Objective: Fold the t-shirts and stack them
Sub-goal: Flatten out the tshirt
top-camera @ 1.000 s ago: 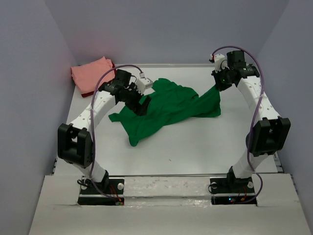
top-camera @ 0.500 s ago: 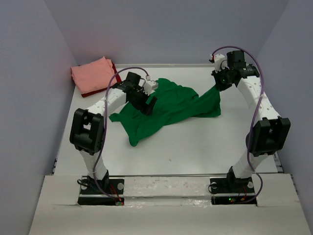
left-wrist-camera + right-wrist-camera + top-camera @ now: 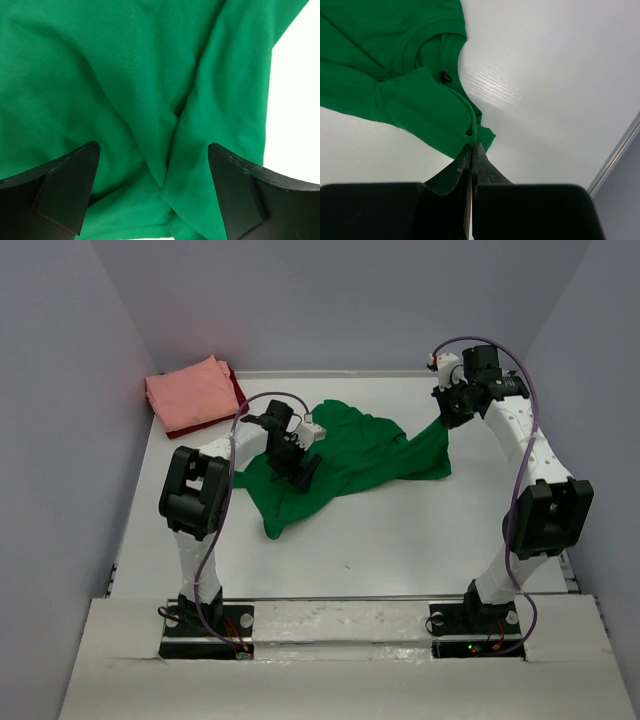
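- The left gripper (image 3: 155, 187) is held spread wide, with its two dark fingers (image 3: 67, 187) set well apart over the green t-shirt (image 3: 125, 75).
- Only creased green cloth is seen between those fingers; whether the tips touch it cannot be told.
- The right gripper (image 3: 471, 151) is pressed together, and an edge of the green t-shirt is pinched between its tips, close to the round neckline.
- From that pinch the cloth is drawn upward at the shirt's far right corner.
- The rest of the green t-shirt is left crumpled and unfolded across the middle of the table (image 3: 400, 530).
- The salmon pink t-shirt (image 3: 190, 392) is laid folded in the far left corner.
- The dark red t-shirt (image 3: 238, 390) is stacked beneath it, with only its edge shown.
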